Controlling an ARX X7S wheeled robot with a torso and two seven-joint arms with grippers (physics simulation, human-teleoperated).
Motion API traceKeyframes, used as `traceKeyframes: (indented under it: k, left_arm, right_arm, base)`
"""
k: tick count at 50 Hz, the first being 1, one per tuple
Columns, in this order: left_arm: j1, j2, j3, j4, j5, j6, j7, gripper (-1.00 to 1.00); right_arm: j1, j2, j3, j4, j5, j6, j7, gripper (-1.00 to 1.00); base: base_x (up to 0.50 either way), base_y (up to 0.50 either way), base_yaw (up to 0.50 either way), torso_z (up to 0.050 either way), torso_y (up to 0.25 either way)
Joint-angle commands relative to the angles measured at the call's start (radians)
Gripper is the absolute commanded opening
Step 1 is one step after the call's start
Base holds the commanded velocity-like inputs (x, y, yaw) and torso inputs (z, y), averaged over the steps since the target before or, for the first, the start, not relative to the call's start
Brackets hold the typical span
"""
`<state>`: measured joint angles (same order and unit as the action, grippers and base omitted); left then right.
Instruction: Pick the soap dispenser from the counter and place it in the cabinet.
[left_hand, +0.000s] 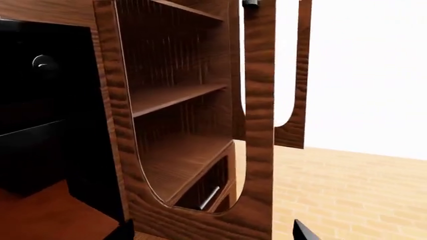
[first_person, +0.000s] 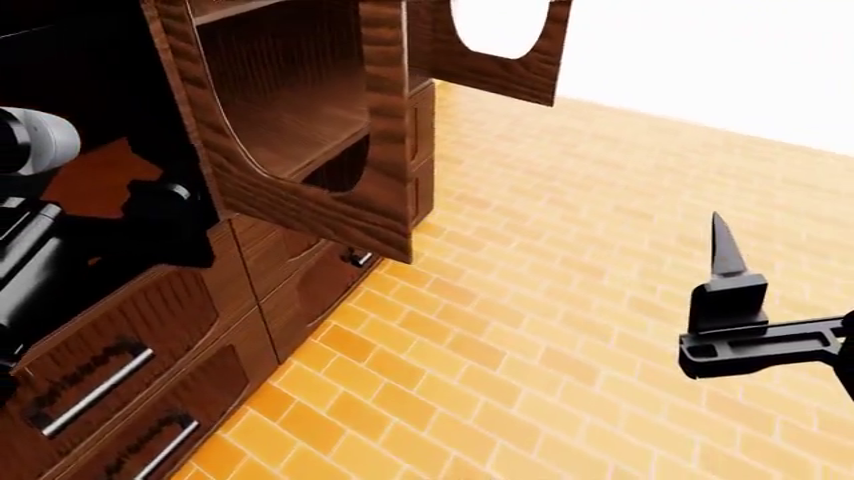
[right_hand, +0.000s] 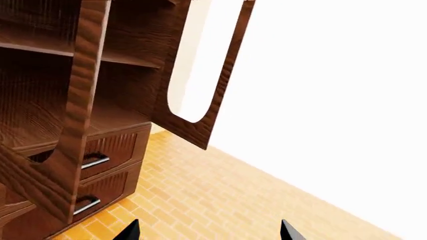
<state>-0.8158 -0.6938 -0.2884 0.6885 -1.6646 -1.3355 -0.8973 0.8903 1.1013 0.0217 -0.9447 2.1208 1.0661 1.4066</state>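
The soap dispenser and the counter are out of view in all views. The cabinet (first_person: 307, 150) is dark reddish-brown, its arched-cutout doors stand open and its shelves (left_hand: 177, 95) are bare. It also shows in the right wrist view (right_hand: 73, 100). My left gripper (left_hand: 213, 232) is open and empty, close in front of the lower edge of an open door frame (left_hand: 257, 125). My left arm (first_person: 40, 250) reaches toward the cabinet at the left. My right gripper (right_hand: 210, 231) is open and empty over the floor, and it shows at the right of the head view (first_person: 727, 285).
Drawers with silver bar handles (right_hand: 93, 161) sit under the shelf compartments, and more drawers (first_person: 94, 390) lie at lower left. A dark recess (left_hand: 40, 110) lies beside the shelves. An orange brick-pattern floor (first_person: 561, 330) spreads to the right, with a white wall (right_hand: 333, 100) behind.
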Motion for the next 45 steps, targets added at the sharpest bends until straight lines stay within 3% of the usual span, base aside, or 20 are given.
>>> traceKeyframes:
  k: [1, 45]
  left_arm:
    - [0.002, -0.008, 0.007, 0.007, -0.002, 0.011, 0.003, 1.0]
    - [0.03, -0.014, 0.013, 0.015, 0.052, 0.055, 0.058, 1.0]
  right_arm:
    - [-0.006, 0.011, 0.005, -0.006, 0.002, -0.007, -0.002, 1.0]
    - [0.044, -0.023, -0.072, 0.003, -0.034, -0.005, -0.012, 1.0]
  base:
    - [0.0, 0.0, -0.5, 0.0, 0.0]
    - [0.0, 0.0, -0.5, 0.0, 0.0]
